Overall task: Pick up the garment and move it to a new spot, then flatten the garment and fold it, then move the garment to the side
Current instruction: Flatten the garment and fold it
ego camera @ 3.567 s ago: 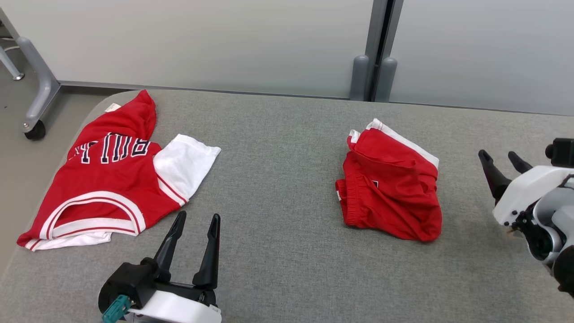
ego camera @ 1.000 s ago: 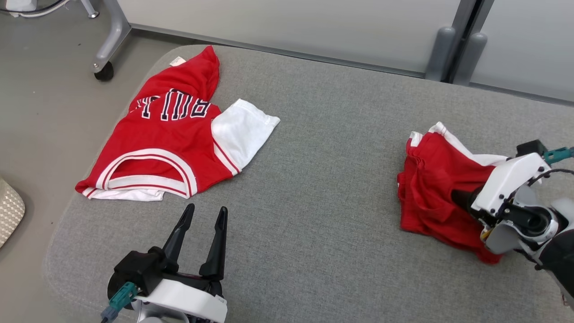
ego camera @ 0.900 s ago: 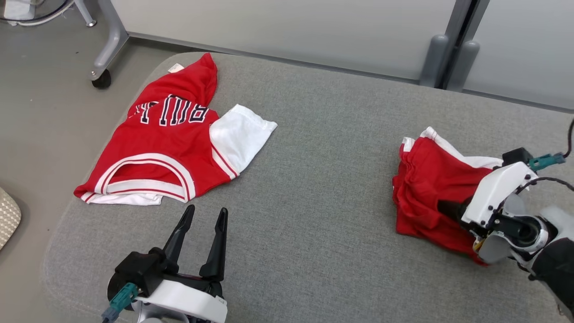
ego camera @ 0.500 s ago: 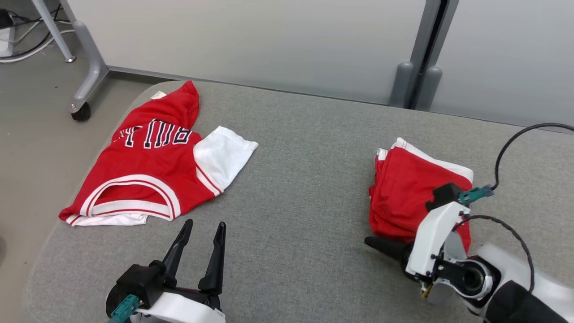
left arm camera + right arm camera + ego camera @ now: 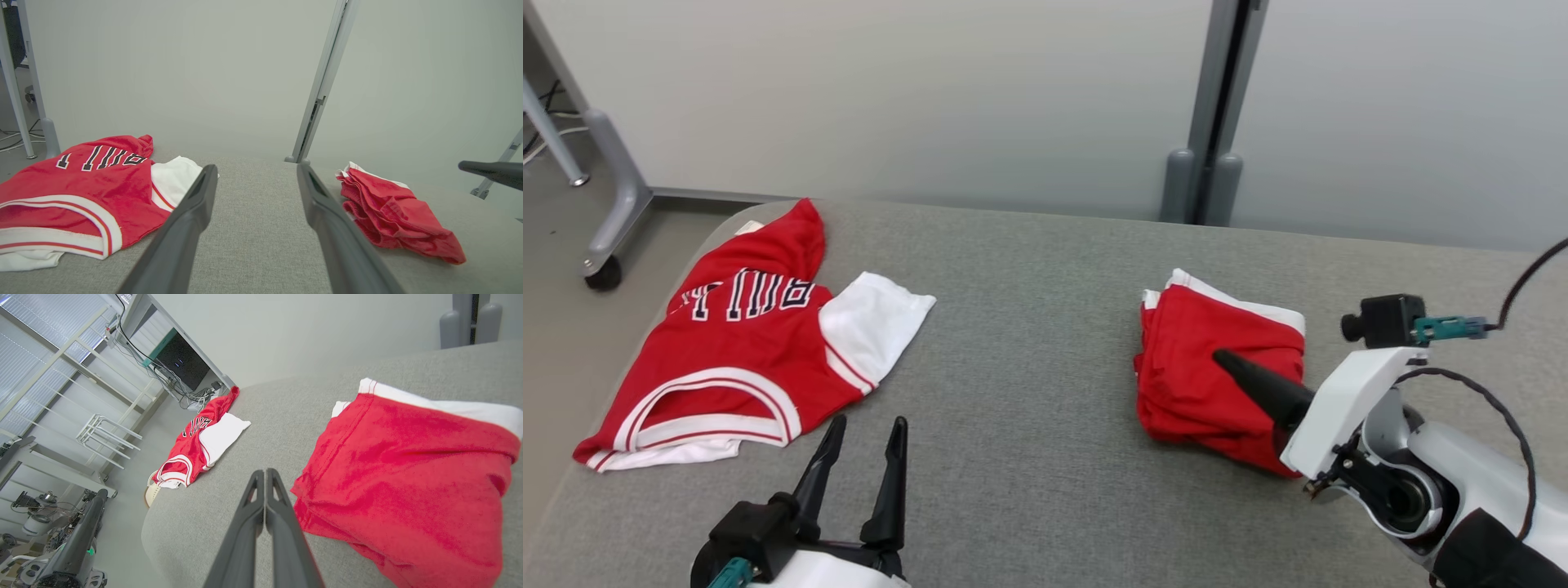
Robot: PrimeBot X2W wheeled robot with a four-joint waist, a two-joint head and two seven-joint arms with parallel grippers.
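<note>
Garment (image 5: 1184, 392) — the red folded bundle — lies on the grey bench (image 5: 1029, 327), right of the middle, well apart from the red jersey (image 5: 735, 359). It looks soft, light and floppy, so you should pinch a thick edge, maybe the white-trimmed band. Your right pincer (image 5: 1221, 355) is squeezed shut and holds nothing, just over the bundle. Your left pincer (image 5: 866, 425) is wide open and holds nothing.

Long black tapered fingers (image 5: 892, 474), white wrist shells (image 5: 1347, 400), teal plug (image 5: 1441, 328), looping black cable (image 5: 1512, 420), black block (image 5: 1384, 318), perhaps a camera
</note>
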